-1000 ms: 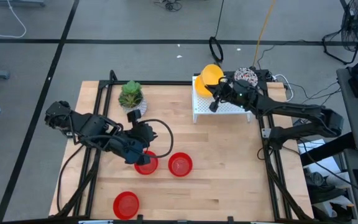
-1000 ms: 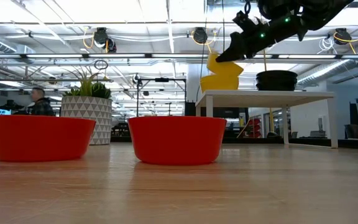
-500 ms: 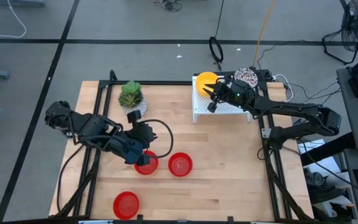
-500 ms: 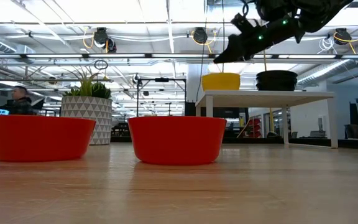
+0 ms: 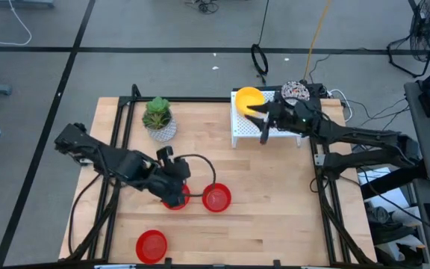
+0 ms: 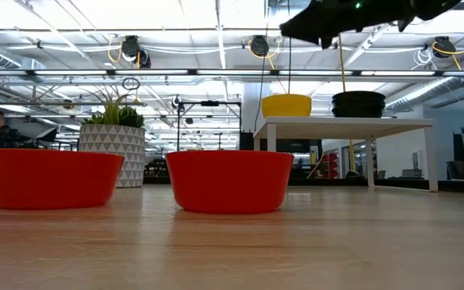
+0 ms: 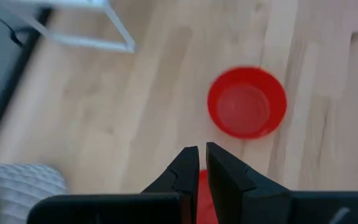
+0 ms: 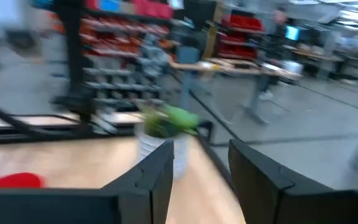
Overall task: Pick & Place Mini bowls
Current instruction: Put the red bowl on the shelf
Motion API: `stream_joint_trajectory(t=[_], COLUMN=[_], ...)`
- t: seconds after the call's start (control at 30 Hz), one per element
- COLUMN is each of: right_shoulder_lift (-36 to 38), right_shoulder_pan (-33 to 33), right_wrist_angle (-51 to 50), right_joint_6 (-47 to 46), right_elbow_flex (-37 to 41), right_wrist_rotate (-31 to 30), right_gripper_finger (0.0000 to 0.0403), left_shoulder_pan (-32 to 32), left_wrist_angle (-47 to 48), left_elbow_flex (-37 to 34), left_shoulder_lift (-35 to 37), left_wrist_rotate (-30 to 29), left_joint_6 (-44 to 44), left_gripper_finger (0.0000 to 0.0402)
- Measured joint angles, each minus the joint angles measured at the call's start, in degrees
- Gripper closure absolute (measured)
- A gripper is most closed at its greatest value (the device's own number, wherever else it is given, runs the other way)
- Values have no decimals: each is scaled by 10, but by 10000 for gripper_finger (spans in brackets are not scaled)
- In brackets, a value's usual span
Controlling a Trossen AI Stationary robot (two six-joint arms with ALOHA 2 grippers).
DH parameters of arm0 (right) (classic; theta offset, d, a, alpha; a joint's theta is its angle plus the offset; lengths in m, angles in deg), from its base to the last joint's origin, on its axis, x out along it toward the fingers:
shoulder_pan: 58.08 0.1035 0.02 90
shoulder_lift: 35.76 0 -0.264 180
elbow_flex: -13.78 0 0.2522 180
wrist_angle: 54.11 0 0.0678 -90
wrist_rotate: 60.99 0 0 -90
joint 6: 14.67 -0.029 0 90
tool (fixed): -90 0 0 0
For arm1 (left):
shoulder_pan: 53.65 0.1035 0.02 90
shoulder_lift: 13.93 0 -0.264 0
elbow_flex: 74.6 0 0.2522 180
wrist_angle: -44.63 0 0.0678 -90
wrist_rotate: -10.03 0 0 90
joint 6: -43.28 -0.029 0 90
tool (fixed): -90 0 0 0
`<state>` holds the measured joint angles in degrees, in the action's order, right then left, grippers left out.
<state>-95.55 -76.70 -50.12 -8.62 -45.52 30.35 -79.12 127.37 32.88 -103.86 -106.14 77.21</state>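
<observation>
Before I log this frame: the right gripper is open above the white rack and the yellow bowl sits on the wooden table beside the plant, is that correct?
Not quite. The yellow bowl sits on the white rack, not on the table by the plant; the high view shows it. The right gripper is indeed open above the rack.

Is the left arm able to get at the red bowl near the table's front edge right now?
Probably yes. That red bowl sits alone on bare wood, with nothing over or beside it, and the left claw hangs close by over another red bowl, fingers shut.
</observation>
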Motion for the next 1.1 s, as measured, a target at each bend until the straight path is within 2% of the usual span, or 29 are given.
stream_joint_trajectory(t=[0.17,0.5,0.63,0.83,0.97,1.1], right_shoulder_lift=[7,7,6,6,6,6], right_shoulder_pan=[40,77,88,112,124,133], right_wrist_angle=[-5,-61,-92,-118,-126,-125], right_joint_6=[-8,-5,-8,-9,-9,-9], right_elbow_flex=[0,0,0,0,0,0], right_wrist_rotate=[32,33,33,33,33,33], right_gripper_finger=[268,265,265,266,268,268], left_shoulder_pan=[2,4,2,0,-8,-22], left_wrist_angle=[-79,-292,-315,-326,-370,-434], left_elbow_flex=[-94,-255,-297,-344,-373,-403], left_shoulder_lift=[0,0,0,-1,-1,-1], left_wrist_rotate=[57,188,203,207,219,223], left_joint_6=[51,145,198,260,280,294], left_gripper_finger=[364,355,320,245,203,180])
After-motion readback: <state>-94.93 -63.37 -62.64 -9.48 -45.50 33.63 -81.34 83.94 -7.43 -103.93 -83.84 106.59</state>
